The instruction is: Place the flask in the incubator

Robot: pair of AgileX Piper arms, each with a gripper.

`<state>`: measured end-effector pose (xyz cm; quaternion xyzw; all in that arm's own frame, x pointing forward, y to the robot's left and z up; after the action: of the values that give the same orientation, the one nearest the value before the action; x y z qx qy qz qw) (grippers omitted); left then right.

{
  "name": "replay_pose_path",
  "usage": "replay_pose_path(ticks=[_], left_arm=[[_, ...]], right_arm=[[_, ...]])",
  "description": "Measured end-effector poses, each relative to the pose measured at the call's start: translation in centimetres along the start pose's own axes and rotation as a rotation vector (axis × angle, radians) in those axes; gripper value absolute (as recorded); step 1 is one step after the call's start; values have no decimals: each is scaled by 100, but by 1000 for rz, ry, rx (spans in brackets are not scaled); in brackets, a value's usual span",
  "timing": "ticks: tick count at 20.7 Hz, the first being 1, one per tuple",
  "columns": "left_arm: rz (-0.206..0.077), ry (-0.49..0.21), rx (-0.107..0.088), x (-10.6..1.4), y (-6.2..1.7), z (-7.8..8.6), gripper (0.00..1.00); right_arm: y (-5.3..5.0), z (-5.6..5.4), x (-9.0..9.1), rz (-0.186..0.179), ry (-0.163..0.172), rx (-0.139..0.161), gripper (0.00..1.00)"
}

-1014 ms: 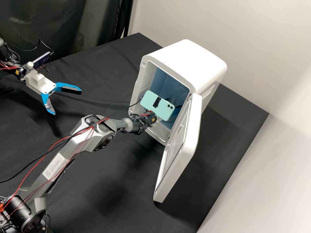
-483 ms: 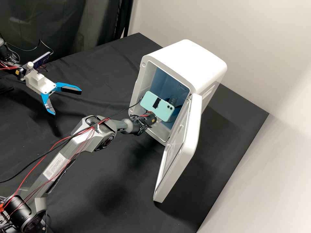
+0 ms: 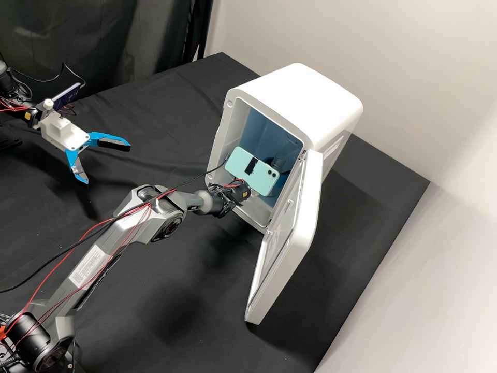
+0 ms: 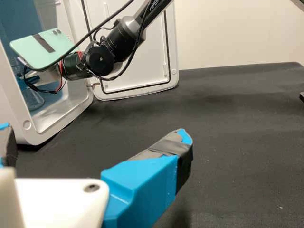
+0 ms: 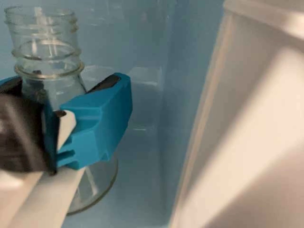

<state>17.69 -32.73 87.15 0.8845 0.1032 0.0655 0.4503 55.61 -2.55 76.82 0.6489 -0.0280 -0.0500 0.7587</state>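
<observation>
The white incubator (image 3: 310, 103) stands on the black bench with its door (image 3: 290, 228) swung wide open. The right arm reaches into the blue chamber. In the right wrist view my right gripper (image 5: 64, 83) is open around the neck of the clear glass flask (image 5: 45, 47), one blue finger (image 5: 99, 123) on each side. The flask stands upright, its base close to the chamber floor. Its top (image 3: 277, 159) peeks over the mint phone (image 3: 254, 168) on that wrist. My left gripper (image 3: 105, 162) hangs open and empty over the bench, far to the left.
The open door (image 4: 137, 57) hangs right of the chamber opening, close beside the right arm's wrist (image 4: 102, 54). Red and black cables (image 3: 103, 233) run along that arm. Dark equipment (image 3: 62, 88) sits at the bench's back left.
The right wrist and its phone have shifted slightly inside the chamber, and the right gripper has opened. The left arm has not moved.
</observation>
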Motion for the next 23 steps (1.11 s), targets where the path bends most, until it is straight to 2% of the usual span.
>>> replay_pose_path(ticks=[8,13,17,21,23], left_arm=[[0,0,0,0,0,0,100],[0,2,0,-2,0,-3,100],[0,3,-1,-3,0,-7,100],[0,3,-1,-3,0,-7,100],[0,3,-1,-3,0,-7,100]], right_arm=[[-44,27,0,-39,-23,0,100],[-120,81,8,-58,-36,-1,100],[-141,93,6,-83,-50,-1,100],[-139,101,6,-87,-51,-3,100],[-133,106,8,-96,-35,-2,100]])
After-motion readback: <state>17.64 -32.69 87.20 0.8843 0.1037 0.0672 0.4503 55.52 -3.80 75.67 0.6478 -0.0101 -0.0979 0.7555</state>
